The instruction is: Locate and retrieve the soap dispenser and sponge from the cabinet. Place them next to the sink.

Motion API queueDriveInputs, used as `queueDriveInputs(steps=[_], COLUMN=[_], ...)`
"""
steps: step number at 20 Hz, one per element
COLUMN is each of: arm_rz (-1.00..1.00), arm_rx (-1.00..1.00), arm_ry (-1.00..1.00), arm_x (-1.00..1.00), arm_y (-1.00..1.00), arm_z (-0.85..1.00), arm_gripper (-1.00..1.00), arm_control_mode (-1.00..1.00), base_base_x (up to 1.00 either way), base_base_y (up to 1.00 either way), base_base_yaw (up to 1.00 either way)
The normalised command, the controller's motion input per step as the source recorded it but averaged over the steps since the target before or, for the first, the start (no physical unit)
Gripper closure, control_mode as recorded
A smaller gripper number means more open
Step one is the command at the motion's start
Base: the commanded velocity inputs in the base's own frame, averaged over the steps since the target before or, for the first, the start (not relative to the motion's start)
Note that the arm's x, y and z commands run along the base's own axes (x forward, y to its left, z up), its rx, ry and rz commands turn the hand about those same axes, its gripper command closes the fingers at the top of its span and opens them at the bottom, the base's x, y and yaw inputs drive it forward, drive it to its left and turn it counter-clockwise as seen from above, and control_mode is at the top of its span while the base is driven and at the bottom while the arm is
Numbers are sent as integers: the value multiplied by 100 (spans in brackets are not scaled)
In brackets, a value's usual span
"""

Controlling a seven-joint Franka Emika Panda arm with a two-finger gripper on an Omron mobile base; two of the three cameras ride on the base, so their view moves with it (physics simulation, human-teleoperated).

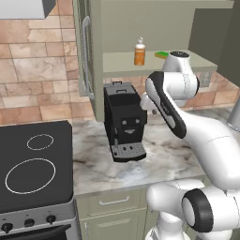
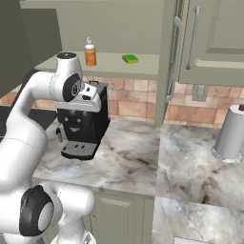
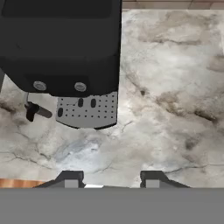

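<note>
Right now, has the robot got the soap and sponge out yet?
Not yet. The cabinet already stands open. The soap dispenser and sponge sit on its shelf. The gripper, jaws apart and holding nothing, points down at the counter. Both pickups remain.

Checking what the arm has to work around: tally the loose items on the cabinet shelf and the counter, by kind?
Soap dispenser: 1
Sponge: 1
Coffee machine: 1
Paper towel roll: 1
Total: 4
</note>
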Motion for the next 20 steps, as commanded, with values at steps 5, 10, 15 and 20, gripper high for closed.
queueDriveInputs(steps=[5,10,15,20], arm_rz=[0,0,2,1], arm_rx=[-1,-9,-12,-6], arm_ry=[-5,-19,-27,-27], arm_x=[-5,-10,-10,-14], arm_y=[7,14,8,2], arm_z=[4,19,24,29], arm_gripper=[-100,-100,-100,-100], arm_control_mode=[-100,-100,-100,-100], base_base_x=[0,0,0,0], base_base_y=[0,0,0,0], base_base_yaw=[0,0,0,0])
